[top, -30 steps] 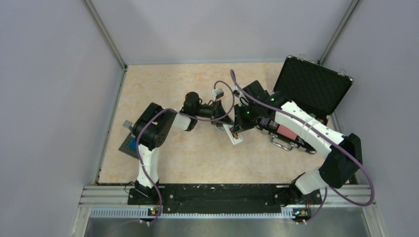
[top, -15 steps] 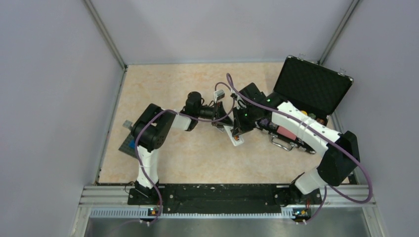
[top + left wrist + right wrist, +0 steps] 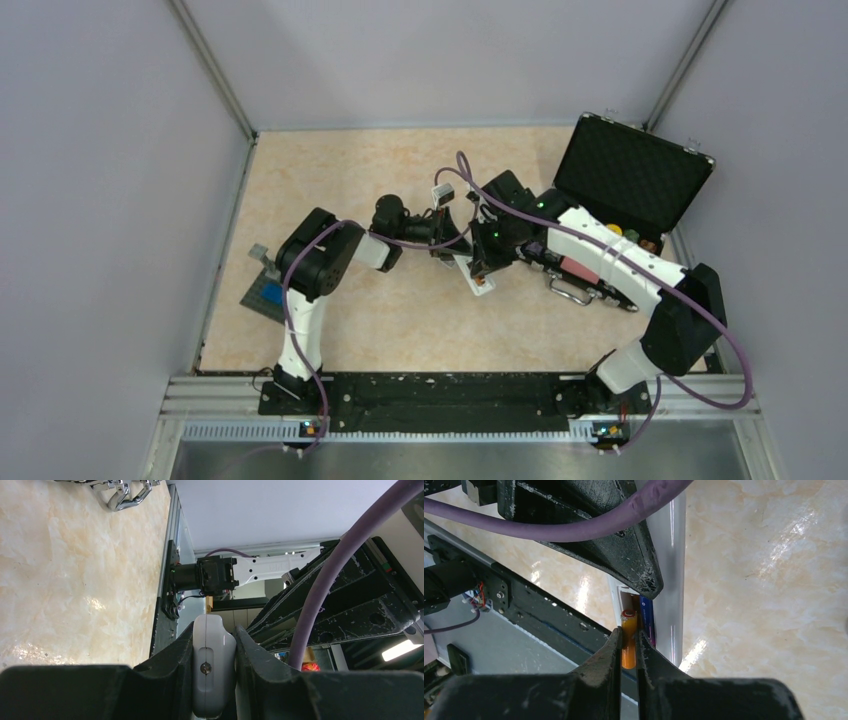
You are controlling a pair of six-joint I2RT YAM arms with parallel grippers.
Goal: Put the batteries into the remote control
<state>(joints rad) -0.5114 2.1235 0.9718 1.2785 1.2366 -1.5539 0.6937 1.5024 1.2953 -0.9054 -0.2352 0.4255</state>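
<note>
My left gripper (image 3: 452, 246) is shut on the white remote control (image 3: 474, 273) and holds it on edge over the table; its end shows between the jaws in the left wrist view (image 3: 213, 670). My right gripper (image 3: 484, 262) is just opening by an orange battery (image 3: 628, 645) at the remote's open battery bay (image 3: 636, 610). A dark purple battery (image 3: 647, 620) lies in the bay beside it. The remote's white side (image 3: 669, 580) runs up the right wrist view, partly hidden by the left gripper's black finger (image 3: 624, 555).
An open black case (image 3: 625, 185) with a pink item and a metal handle stands at the right. A dark grey card with a blue patch (image 3: 265, 292) lies at the table's left edge. The black base rail (image 3: 430, 390) runs along the near edge.
Both grippers and the remote have stayed nearly in place. The right gripper stays close to the battery at the remote.
</note>
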